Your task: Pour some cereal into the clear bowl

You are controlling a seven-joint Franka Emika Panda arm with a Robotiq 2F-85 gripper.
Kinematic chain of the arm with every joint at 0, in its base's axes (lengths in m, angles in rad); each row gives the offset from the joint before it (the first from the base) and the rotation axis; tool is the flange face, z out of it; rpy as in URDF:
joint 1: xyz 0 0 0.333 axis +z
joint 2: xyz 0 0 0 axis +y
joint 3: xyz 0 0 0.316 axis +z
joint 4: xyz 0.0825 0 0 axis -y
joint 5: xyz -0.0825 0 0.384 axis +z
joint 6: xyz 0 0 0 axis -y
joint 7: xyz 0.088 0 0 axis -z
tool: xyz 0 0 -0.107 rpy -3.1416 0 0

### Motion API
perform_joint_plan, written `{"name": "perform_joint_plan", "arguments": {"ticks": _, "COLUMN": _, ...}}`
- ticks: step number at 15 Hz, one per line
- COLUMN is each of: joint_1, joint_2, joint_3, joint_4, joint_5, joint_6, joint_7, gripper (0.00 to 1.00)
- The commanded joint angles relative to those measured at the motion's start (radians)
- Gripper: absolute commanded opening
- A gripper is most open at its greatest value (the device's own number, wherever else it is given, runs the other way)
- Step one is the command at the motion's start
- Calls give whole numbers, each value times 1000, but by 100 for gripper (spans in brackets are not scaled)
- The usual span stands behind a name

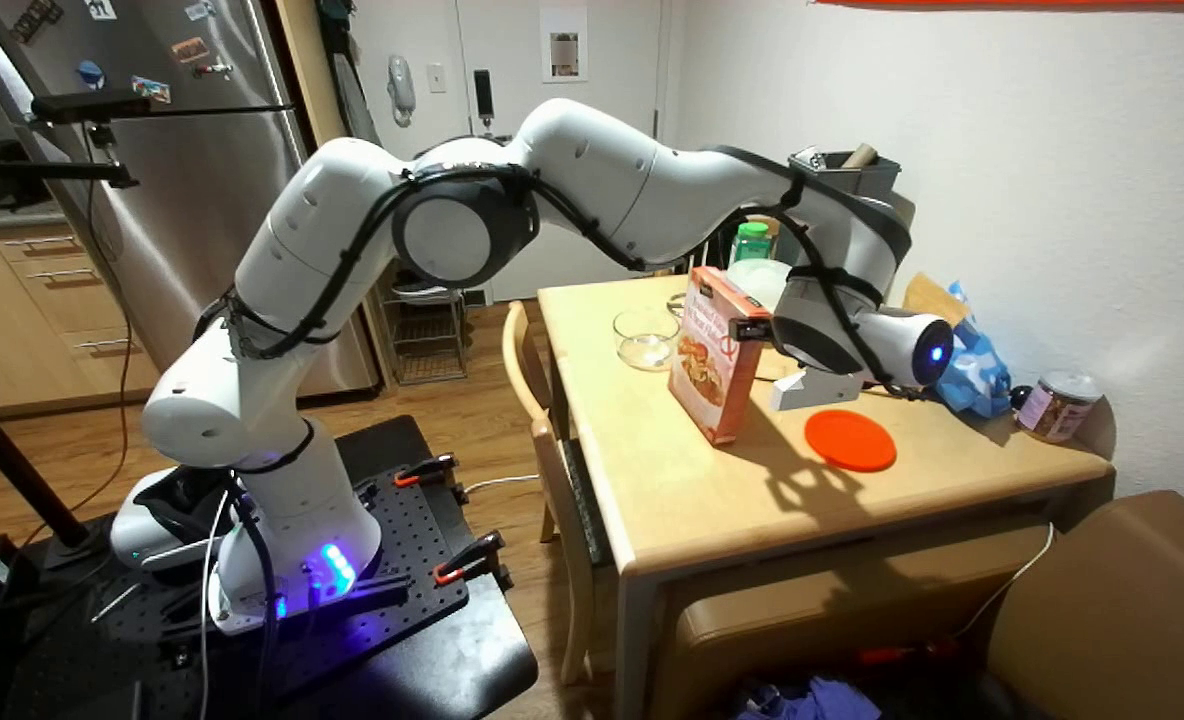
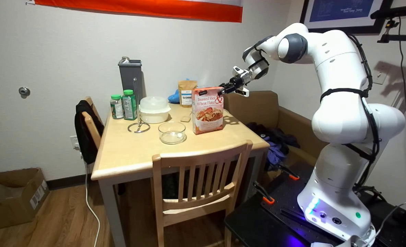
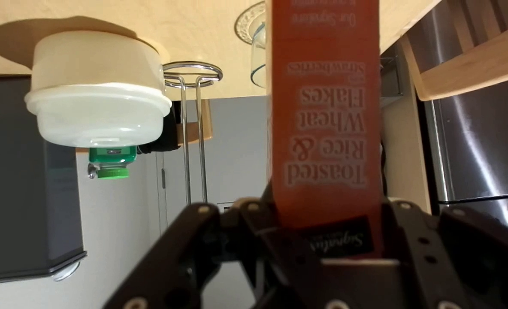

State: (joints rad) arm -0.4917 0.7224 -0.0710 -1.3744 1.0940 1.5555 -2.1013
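The cereal box [image 1: 709, 350], reddish-pink with a picture of flakes, stands close to upright over the table in both exterior views. My gripper [image 2: 221, 90] is shut on the box's upper part, near its top edge. In the wrist view, which is upside down, the fingers of my gripper [image 3: 329, 210] press on either side of the narrow face of the box [image 3: 325, 107]. Whether the box's bottom touches the table I cannot tell. Beside the box sits the clear bowl [image 2: 172, 133], which looks empty; the box partly covers the bowl [image 3: 258, 56] in the wrist view.
Past the bowl are a metal holder [image 2: 139, 127], a white lidded container [image 2: 155, 110] and green-capped bottles [image 2: 129, 104]. An orange disc [image 1: 850, 440], a blue bag [image 1: 977, 365] and a jar [image 1: 1057, 405] lie toward the wall. A chair [image 2: 203, 171] stands at the table's edge.
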Motion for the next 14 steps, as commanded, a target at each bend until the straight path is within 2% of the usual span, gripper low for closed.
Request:
{"name": "perform_joint_plan", "arguments": {"ticks": 1, "joint_1": -7, "joint_2": -5, "joint_3": -7, "joint_4": 1, "joint_5": 24, "joint_6": -48, "joint_7": -22, "gripper": 21}}
{"name": "perform_joint_plan", "arguments": {"ticks": 5, "joint_1": -9, "joint_2": -3, "joint_3": -9, "joint_4": 3, "joint_5": 23, "joint_6": -54, "joint_7": -24, "gripper": 28}}
{"name": "perform_joint_plan", "arguments": {"ticks": 6, "joint_1": -8, "joint_2": -5, "joint_3": -9, "joint_4": 2, "joint_5": 21, "joint_6": -53, "joint_7": -25, "gripper": 32}}
{"name": "perform_joint_plan", "arguments": {"ticks": 7, "joint_1": -8, "joint_2": -7, "joint_3": -10, "joint_4": 0, "joint_5": 20, "joint_6": -52, "joint_7": -25, "gripper": 52}}
{"name": "perform_joint_plan", "arguments": {"ticks": 8, "joint_1": -7, "joint_2": -10, "joint_3": -11, "joint_4": -2, "joint_5": 19, "joint_6": -51, "joint_7": -26, "gripper": 64}}
{"name": "perform_joint_plan", "arguments": {"ticks": 12, "joint_1": -1, "joint_2": -41, "joint_3": -24, "joint_4": -16, "joint_5": -3, "joint_6": -50, "joint_7": -32, "gripper": 85}}
{"name": "perform_joint_plan", "arguments": {"ticks": 14, "joint_1": 3, "joint_2": -67, "joint_3": -31, "joint_4": -29, "joint_5": -11, "joint_6": -44, "joint_7": -37, "gripper": 100}}
